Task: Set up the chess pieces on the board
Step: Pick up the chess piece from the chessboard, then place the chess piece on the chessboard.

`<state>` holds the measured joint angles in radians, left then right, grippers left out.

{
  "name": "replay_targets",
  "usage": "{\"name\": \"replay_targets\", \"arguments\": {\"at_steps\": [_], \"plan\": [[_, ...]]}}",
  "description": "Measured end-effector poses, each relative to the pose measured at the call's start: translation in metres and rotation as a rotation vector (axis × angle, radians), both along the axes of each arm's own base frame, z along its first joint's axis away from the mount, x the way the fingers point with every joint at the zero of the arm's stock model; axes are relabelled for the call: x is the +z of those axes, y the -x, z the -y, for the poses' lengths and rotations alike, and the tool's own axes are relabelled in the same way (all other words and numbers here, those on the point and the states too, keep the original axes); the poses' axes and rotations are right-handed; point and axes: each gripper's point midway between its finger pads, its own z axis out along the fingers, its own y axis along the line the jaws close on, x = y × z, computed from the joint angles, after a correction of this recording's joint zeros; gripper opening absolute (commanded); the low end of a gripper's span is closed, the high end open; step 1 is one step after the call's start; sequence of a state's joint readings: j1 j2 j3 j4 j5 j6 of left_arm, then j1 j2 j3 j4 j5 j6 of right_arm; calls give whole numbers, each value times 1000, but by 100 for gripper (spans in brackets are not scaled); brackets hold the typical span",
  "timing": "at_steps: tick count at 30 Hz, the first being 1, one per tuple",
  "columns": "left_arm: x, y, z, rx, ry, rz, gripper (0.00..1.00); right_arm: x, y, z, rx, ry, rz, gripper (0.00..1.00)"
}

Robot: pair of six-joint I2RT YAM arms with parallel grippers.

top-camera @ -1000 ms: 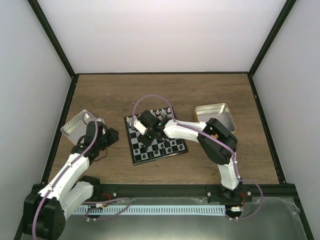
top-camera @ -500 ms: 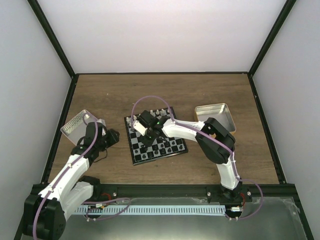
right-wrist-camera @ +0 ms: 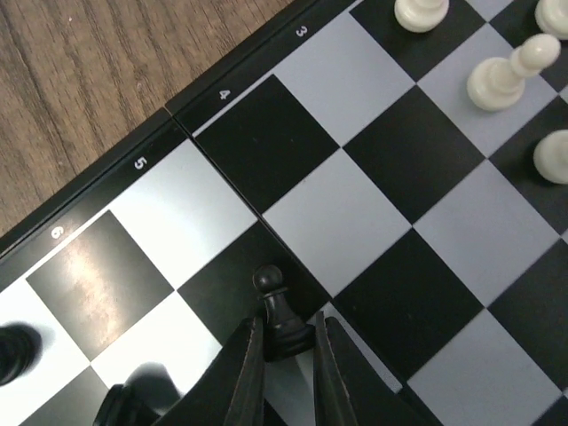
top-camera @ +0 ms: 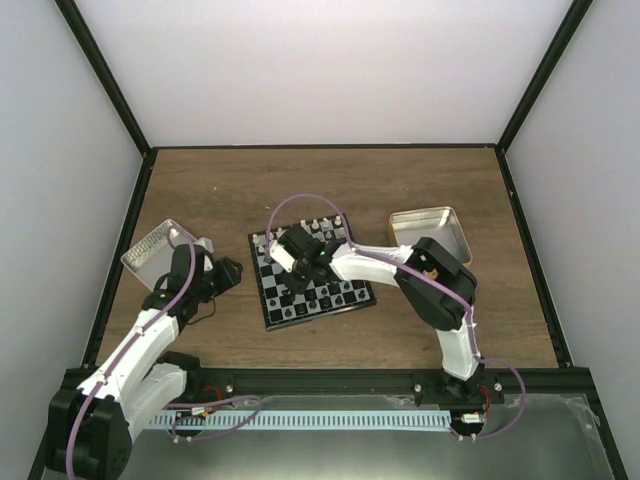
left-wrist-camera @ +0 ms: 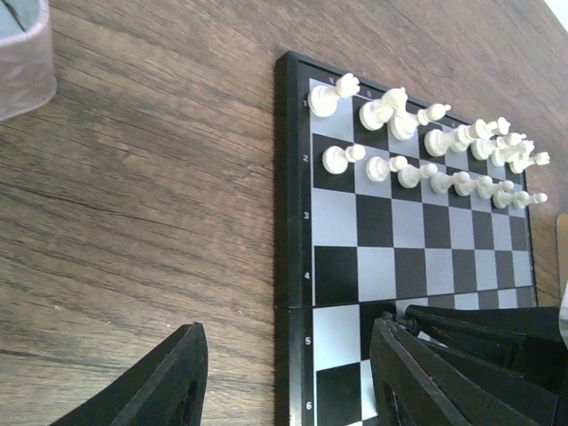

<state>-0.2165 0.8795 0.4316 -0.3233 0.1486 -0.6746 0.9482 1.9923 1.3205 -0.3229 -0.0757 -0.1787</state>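
**A:** White walls (top-camera: 320, 70) on three sides, black frame (top-camera: 107, 80) bars in the corners, and a brown wood-grain bench (top-camera: 400, 190) below. A metal tin (top-camera: 158, 250) sits toward the left edge and another tin (top-camera: 430, 232) toward the right.

**B:** And the board (left-wrist-camera: 390, 231)?

**A:** It lies flat in the middle of the bench between the tins, turned a little askew. It has black and pale grey checks, a black border and small white numerals along one side. The white pieces (left-wrist-camera: 383, 108) stand in two tidy rows on ranks one and two.

**B:** The black pieces (right-wrist-camera: 16, 344)?

**A:** They are tiny, glossy and narrower than a square, gathered at the opposite end of the board. One black pawn (right-wrist-camera: 277, 306) is apart from them, near the fold line between ranks four and five, a few files in from the numbered edge.

**B:** Is it held?

**A:** Yes, the right pincer (right-wrist-camera: 286, 342) is clamped on its base, one finger on each side. I cannot tell whether the pawn touches the board.

**B:** The other arm?

**A:** The left pincer (left-wrist-camera: 286, 355) has its fingers wide apart and holds nothing. It hangs low at the board's numbered edge, partly over bare wood.
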Motion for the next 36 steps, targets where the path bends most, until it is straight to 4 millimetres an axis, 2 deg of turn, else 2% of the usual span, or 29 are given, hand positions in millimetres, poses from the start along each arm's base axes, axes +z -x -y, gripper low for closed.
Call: {"name": "replay_targets", "arguments": {"at_steps": [2, 5, 8, 13, 17, 22, 26, 36], "plan": [[1, 1, 4, -15, 20, 0, 58, 2, 1, 3, -11, -16, 12, 8], [5, 0, 13, -47, 62, 12, 64, 15, 1, 4, -21, -67, 44, 8], [14, -1, 29, -94, 156, 39, 67, 39, 2, 3, -30, -147, 79, 8], [31, 2, 57, -190, 348, 88, 67, 91, 11, 1, -20, -324, 122, 9], [53, 4, 74, -260, 470, 135, 66, 123, 22, 0, 8, -440, 139, 9], [88, 8, 87, -347, 570, 221, 51, 151, 35, -3, 54, -546, 136, 9], [98, 13, 92, -392, 611, 235, 36, 166, 40, -5, 78, -595, 135, 10], [110, 21, 100, -478, 645, 255, 12, 167, 46, -5, 87, -611, 110, 10]]}}
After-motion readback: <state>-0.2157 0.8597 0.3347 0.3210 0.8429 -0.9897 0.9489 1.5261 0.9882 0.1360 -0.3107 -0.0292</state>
